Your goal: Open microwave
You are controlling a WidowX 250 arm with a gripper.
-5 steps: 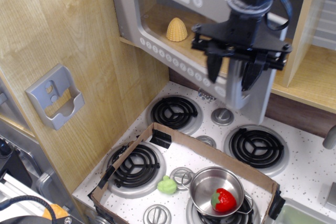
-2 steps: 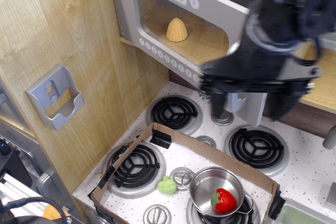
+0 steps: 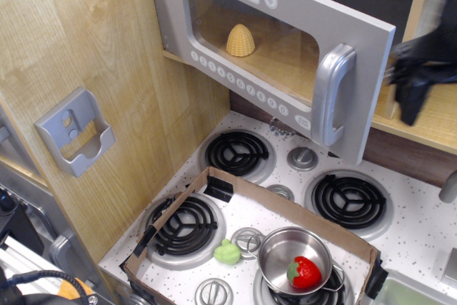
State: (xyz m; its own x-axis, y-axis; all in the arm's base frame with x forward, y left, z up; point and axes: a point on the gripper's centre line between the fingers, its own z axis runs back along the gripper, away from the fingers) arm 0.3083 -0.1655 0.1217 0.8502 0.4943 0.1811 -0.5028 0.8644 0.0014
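Grey microwave [image 3: 285, 41] with silver handle [image 3: 333, 94] and white buttons; yellow beehive shape [image 3: 240, 40] inside. Below, black burners [image 3: 236, 153] on white speckled stovetop [image 3: 421, 230]; red strawberry [image 3: 304, 272] in steel pot [image 3: 282, 248].

I see the microwave [image 3: 271, 55] door swung out from the cabinet, silver handle [image 3: 333, 95] free, a yellow beehive-shaped toy [image 3: 240, 40] behind the window. My gripper [image 3: 414, 76] is a dark blur at the right edge, apart from the handle.
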